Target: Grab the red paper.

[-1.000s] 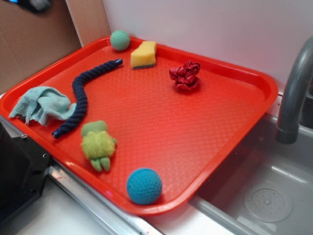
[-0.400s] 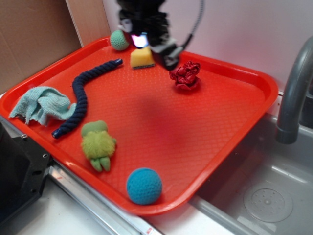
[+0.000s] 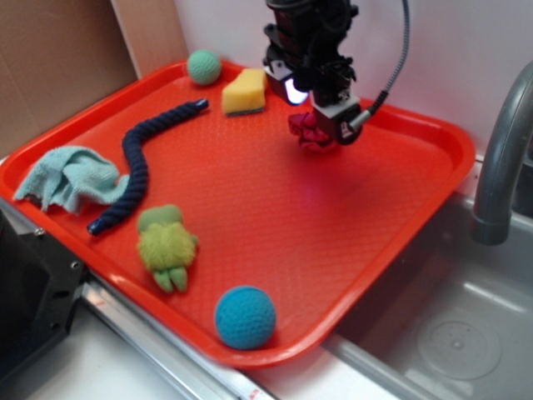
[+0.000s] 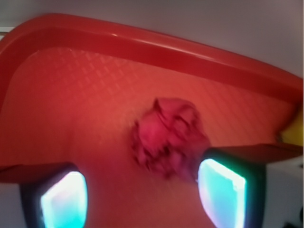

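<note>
The red paper (image 3: 309,133) is a small dark crimson crumpled wad lying on the red-orange tray (image 3: 275,208) near its back edge. In the exterior view my gripper (image 3: 326,127) hangs right above it and hides its right part. In the wrist view the red paper (image 4: 168,137) lies just ahead of my open gripper (image 4: 142,197), closer to the right finger pad (image 4: 221,190) than to the left one (image 4: 64,199). The jaws stand wide apart with nothing between them.
On the tray lie a yellow sponge (image 3: 244,92), a green ball (image 3: 204,67), a dark blue rope (image 3: 137,162), a light blue cloth (image 3: 67,179), a green plush toy (image 3: 166,246) and a blue ball (image 3: 246,317). A sink (image 3: 450,333) with a grey faucet (image 3: 500,158) is at the right.
My gripper came into view from above and moved right and down, from over the sponge to just above the red paper. The other things have not moved.
</note>
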{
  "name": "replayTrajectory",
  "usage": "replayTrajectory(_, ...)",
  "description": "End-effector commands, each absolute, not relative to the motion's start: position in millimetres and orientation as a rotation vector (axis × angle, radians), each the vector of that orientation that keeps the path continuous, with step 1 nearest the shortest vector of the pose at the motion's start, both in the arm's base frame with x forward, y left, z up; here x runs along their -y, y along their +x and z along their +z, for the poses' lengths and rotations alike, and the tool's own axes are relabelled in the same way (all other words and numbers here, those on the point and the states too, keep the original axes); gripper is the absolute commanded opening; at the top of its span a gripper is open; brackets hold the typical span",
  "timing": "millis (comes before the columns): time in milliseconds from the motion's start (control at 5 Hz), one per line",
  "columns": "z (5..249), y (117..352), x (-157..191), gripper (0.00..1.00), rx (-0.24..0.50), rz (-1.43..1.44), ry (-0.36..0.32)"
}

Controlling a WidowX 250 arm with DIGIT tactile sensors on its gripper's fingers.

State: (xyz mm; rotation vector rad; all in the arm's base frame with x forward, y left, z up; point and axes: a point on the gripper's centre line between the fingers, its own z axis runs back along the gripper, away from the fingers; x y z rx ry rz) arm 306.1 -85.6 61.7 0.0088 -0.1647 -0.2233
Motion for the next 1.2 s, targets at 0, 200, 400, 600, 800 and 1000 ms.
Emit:
replayTrajectory(0, 52, 330, 80, 1.0, 0.216, -0.224, 0.03)
replayTrajectory(200, 39, 333, 84, 1.0, 0.233, -0.23, 0.048)
replayTrajectory(400, 31, 335, 82, 1.0, 0.22, -0.229, 0.057)
replayTrajectory(600, 28, 333, 77, 0.0, 0.2, -0.206, 0.042)
replayTrajectory(800, 28, 331, 70, 0.0, 0.19, -0.181, 0.027)
replayTrajectory(1000, 27, 330, 65, 0.0, 0.181, -0.165, 0.026)
